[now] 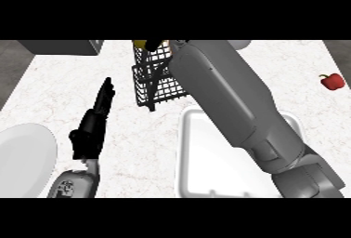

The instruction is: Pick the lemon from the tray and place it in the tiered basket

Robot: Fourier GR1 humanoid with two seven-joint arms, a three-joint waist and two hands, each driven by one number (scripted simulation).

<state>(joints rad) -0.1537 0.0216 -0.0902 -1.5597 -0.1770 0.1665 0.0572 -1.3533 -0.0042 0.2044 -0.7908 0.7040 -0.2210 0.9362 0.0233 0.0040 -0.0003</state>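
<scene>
1. A white marble counter (137, 153) filled the view.
2. A white tray (198, 158) sat at about five o'clock.
3. The right forearm (233, 102) crossed above the tray toward twelve o'clock, hiding its hand.
4. A black wire tiered basket (154, 76) stood at twelve o'clock, with a yellow lemon (139, 43) glimpsed at its top edge.
5. The left hand (93, 125) rested at nine o'clock, fingers straight.
6. A white plate (24, 158) lay at eight o'clock.
7. A red bell pepper (332, 81) sat at two o'clock.
</scene>
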